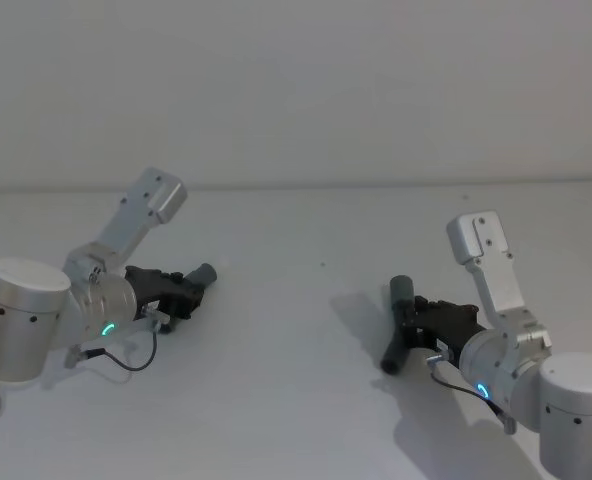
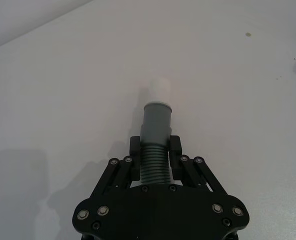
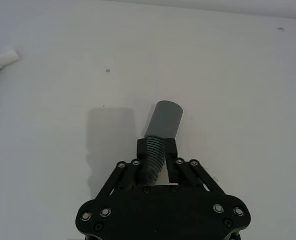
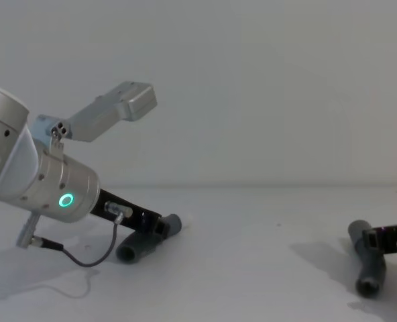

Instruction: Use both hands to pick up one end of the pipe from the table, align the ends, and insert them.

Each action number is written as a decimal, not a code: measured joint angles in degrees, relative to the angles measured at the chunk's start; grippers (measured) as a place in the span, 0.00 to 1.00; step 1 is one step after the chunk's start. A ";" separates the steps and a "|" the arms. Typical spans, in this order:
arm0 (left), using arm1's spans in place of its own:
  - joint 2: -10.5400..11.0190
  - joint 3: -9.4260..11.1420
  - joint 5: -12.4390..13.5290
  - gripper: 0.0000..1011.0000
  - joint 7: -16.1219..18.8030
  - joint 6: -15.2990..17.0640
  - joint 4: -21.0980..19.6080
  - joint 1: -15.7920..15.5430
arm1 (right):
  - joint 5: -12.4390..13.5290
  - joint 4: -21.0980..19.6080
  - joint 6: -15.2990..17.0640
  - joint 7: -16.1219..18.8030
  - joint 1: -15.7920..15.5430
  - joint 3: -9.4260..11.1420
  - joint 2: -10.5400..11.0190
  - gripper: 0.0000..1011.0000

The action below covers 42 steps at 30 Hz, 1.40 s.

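The left end effector (image 1: 181, 290) sat low on the left side of the table (image 1: 296, 420). Its jaws were squeezed tight on the ribbed middle of one grey pipe piece (image 2: 156, 122). A small whitish tip (image 2: 159, 89) stuck out past that piece's smooth cuff. The right end effector (image 1: 416, 318) was over on the right side, pinching the ribbed middle of the other pipe piece (image 3: 165, 120) (its round cuff pointed away from the wrist). The two pieces were well apart, both tilted, low by the table.
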 joint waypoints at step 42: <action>0.00 0.00 0.00 0.30 0.00 0.00 0.00 -0.01 | -0.01 0.55 1.18 0.79 0.51 -0.12 0.06 0.99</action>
